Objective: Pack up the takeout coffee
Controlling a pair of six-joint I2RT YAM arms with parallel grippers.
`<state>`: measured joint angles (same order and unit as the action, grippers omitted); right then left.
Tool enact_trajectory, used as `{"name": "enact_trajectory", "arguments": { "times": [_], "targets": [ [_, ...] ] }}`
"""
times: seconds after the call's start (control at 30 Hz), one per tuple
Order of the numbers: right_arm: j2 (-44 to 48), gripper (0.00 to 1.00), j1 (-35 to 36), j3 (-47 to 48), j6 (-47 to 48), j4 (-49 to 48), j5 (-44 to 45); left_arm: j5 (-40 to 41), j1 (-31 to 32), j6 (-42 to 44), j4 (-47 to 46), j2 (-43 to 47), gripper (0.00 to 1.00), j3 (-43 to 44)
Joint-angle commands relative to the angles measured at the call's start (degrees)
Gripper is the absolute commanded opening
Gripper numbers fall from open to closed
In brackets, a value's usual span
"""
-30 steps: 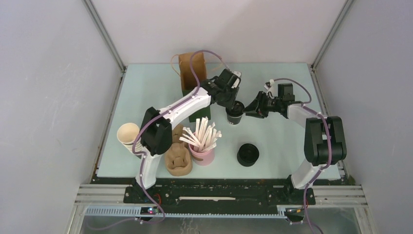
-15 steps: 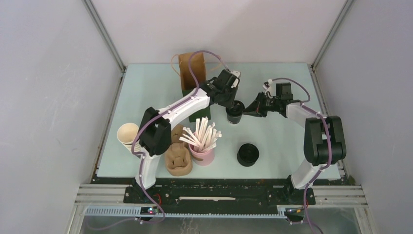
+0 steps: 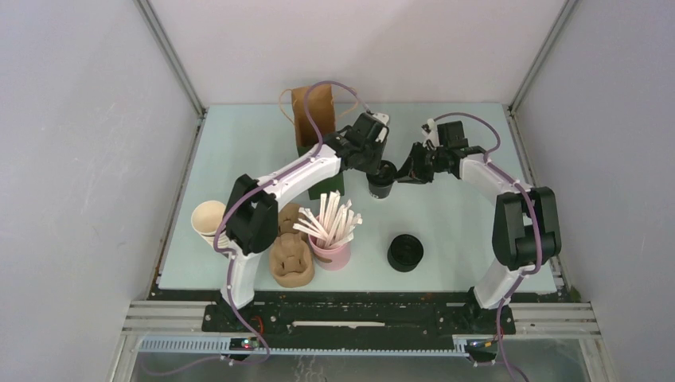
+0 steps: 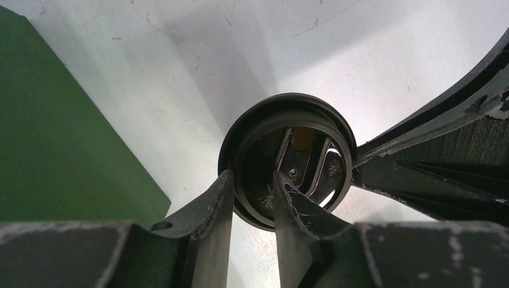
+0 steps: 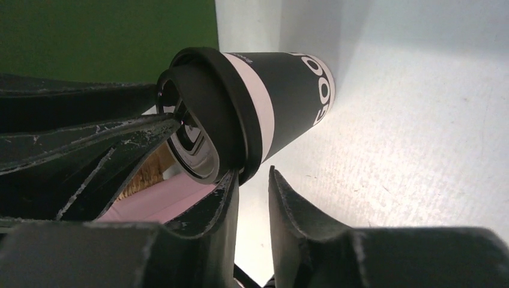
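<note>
Nearest us sit the brown pulp cup carrier [image 3: 290, 259], the pink straw holder [image 3: 330, 253] full of straws and, to the right, 1 squat black lid stack [image 3: 404, 252]. The ribbed cup stack [image 3: 208, 219] is at the left edge of the tabletop [image 3: 462, 223]. None of these is being handled.

Past them, mid-tabletop, is the takeout coffee [image 3: 382, 185] with its lid on, so we judge capping is done. The left gripper [image 4: 251, 186] is pinched on the lid rim, 1 finger outside and 1 on the lid top. The right gripper [image 5: 253, 180] comes in from the right with its jaws narrowly apart. Nothing is between them, and 1 finger is right against the lid edge. We cannot tell whether the cup base is on the tabletop or lifted.

Farthest, left of the cup, stands the brown paper bag [image 3: 312, 115], close beside the cup. The cup is in neither bag nor carrier, so we judge the packing itself is all left: carry the cup over, lower it in, let go.
</note>
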<state>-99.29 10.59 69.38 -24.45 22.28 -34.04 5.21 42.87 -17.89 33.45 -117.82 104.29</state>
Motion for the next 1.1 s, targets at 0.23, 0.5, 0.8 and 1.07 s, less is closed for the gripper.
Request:
{"name": "enact_trajectory", "arguments": {
  "times": [0.23,0.5,0.8,1.07],
  "targets": [
    [3.8,0.50,-2.5,8.8,-1.1,0.9,-7.4,0.2,-0.4,2.8,10.5,-1.8,0.47,15.0],
    [8.9,0.52,-5.3,9.0,2.7,6.8,-4.9,-0.5,-0.7,3.3,11.4,-0.1,0.74,17.2],
    [19.6,0.66,-7.7,-2.5,6.8,8.4,-0.8,-0.2,0.6,4.8,10.4,-0.6,0.86,13.7],
    [25.3,0.77,-7.7,-6.2,10.3,11.1,4.4,-0.3,0.8,4.5,10.0,-4.3,0.89,14.1]
  ]
}}
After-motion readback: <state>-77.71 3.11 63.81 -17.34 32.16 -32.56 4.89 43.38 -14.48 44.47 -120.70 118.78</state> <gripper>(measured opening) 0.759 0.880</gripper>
